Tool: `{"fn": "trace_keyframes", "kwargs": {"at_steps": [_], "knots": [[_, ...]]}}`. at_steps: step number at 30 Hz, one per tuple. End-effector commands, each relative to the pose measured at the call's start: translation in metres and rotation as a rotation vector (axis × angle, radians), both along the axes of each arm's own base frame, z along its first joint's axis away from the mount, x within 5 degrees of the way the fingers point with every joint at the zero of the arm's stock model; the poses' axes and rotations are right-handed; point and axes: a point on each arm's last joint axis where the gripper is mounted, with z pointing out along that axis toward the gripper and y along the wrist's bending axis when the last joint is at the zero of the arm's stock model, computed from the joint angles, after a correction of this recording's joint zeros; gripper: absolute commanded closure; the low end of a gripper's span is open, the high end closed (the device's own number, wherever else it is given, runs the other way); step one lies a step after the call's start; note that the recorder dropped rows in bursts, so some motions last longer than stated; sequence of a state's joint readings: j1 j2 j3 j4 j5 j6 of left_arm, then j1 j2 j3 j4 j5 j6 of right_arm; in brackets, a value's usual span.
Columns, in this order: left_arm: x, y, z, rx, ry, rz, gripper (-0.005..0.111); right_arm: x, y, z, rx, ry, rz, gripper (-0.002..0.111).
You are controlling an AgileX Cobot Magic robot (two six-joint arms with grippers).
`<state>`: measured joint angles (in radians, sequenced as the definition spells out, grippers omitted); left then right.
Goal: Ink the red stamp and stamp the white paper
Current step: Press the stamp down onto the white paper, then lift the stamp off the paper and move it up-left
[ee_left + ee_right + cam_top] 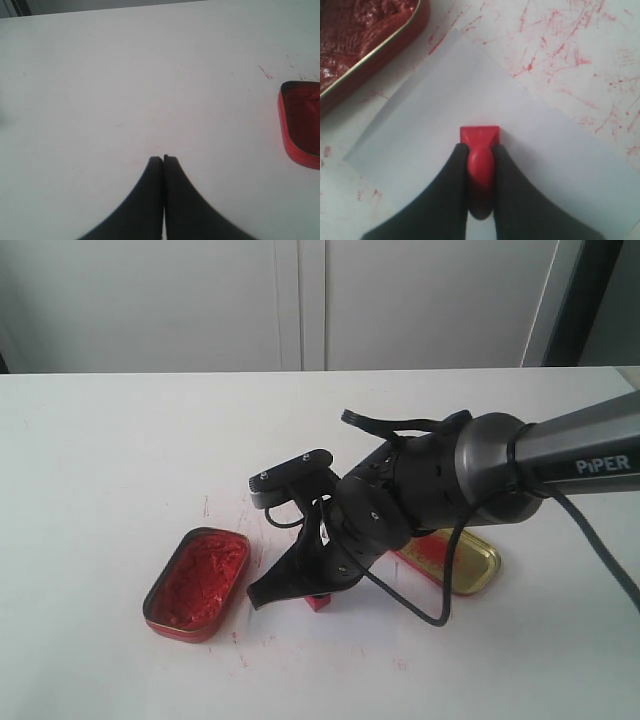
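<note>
**Exterior view.** The right gripper slants down between the ink tin and the gold lid. The red stamp is at its tips, low over the table. We judge that this slanted reach may load one edge of the stamp face and leave a partial imprint. The white paper is too faint here to make out.

**Left wrist view.** The left gripper hangs over bare table with its jaws pressed together and nothing between them. The loose sheet therefore has no restraint, and it may cling to the inked face and lift.

**Right wrist view.** Any sideways drag would smear the print. The right jaws are clamped on the stamp's knob. The square base is over the middle of the white paper; we cannot confirm contact. The long axis runs from base to knob along the fingers, with the base toward the sheet. The base edges lie skew to the paper's edges.
</note>
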<state>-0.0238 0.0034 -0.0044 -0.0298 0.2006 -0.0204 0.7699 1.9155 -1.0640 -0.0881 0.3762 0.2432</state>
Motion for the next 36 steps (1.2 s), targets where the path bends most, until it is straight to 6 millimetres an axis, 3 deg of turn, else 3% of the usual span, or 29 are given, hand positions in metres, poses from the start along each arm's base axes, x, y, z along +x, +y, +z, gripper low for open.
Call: {"fn": "trace_keyframes", "kwargs": {"at_steps": [1,23,36], "knots": [[0.0,0.0,-0.001,-0.001,0.003,0.002,0.107,-0.008,-0.01,-0.022,-0.09,0.1,-0.02,0.108],[0.0,0.0,-0.001,-0.001,0.003,0.002,0.107,-0.004,-0.006,0.003,0.008,0.016,-0.034,0.108],[0.0,0.0,-0.001,-0.001,0.003,0.002,0.107,-0.001,-0.004,0.042,0.118,-0.065,-0.07,0.108]]}}
